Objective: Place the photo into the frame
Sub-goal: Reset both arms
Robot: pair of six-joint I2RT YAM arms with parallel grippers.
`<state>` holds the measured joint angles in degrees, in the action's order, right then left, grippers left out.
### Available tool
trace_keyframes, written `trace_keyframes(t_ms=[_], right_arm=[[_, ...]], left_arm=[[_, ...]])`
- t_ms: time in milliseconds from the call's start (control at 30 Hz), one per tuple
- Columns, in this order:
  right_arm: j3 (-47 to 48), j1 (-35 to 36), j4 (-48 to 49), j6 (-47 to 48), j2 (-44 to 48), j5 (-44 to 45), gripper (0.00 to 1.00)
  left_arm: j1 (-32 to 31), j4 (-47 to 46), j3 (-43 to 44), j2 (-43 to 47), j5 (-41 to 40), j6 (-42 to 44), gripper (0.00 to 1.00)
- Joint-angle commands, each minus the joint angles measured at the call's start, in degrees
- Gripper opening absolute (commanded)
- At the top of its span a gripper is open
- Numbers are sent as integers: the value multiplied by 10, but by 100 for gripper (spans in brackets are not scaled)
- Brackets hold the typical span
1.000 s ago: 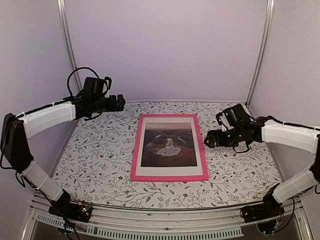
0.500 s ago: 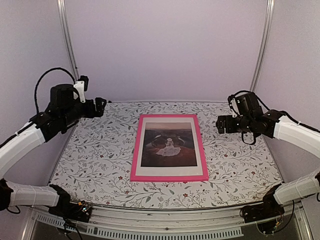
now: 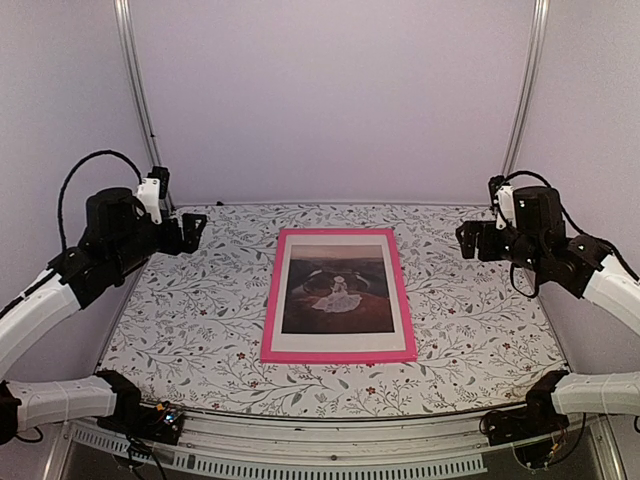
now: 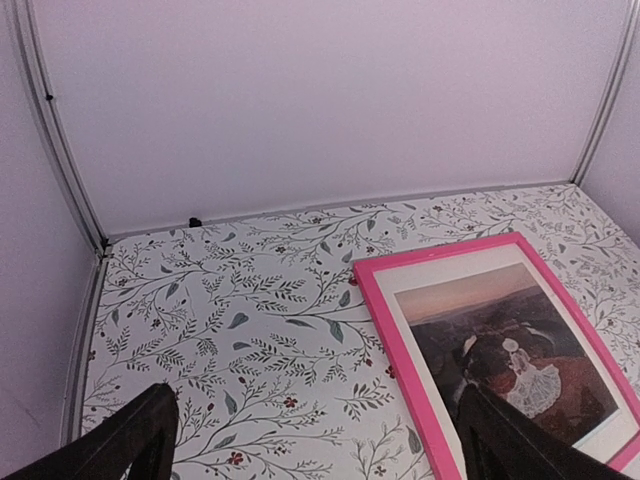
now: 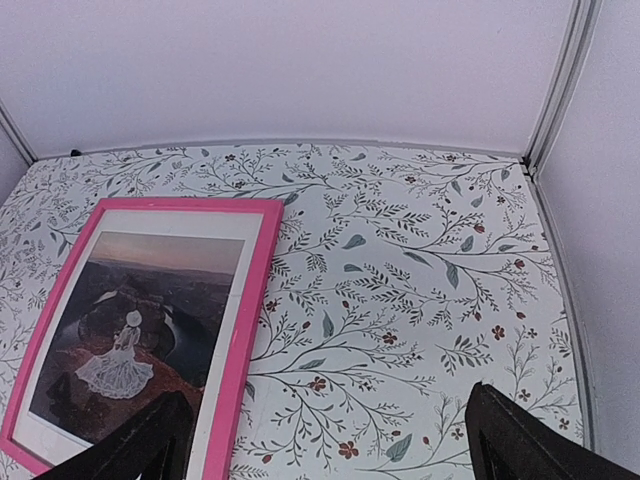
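- The frame [image 3: 340, 354] lay flat at the middle of the table [image 3: 190, 320], with its long sides running from near to far and all four pink rails in view.
- The photo [image 3: 338, 290] lay face up inside the frame. Its white margin showed between the dark print and the pink rails on every side, and the small figure in a white dress sat at its centre.
- The left gripper [image 3: 193, 230] hung above the far left part of the table, well apart from the frame and pointing right. Its jaws stood wide with nothing between them.
- In the left wrist view its two dark fingers [image 4: 130, 445] stood far apart at the bottom corners, with the patterned table and the frame's left rail between them. The frame's far left corner and part of the photo lay to the right, where the right finger overlapped the photo in that view.
- The right gripper [image 3: 470, 240] hung above the far right part of the table, well apart from the frame and pointing left. Its jaws were also wide and empty.
- In the right wrist view the frame and photo lay at the left, past the left finger.
- The table cover was white with grey leaves and small red flowers. A plain pale wall [image 3: 330, 100] stood behind it, with metal posts [image 3: 135, 100] at the far corners.
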<state>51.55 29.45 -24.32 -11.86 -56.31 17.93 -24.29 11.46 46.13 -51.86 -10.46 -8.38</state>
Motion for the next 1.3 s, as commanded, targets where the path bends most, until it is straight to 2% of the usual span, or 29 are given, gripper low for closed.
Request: trace_keyframes(t_ms=[0, 333, 1267], right_arm=[[-24, -2, 28, 7, 22, 14, 99], [-34, -2, 48, 13, 44, 29, 99], [-41, -2, 60, 10, 13, 25, 99]], left_arm=[[2, -13, -11, 25, -9, 6, 100], [1, -8, -12, 21, -8, 6, 100], [0, -6, -13, 8, -5, 2, 100]])
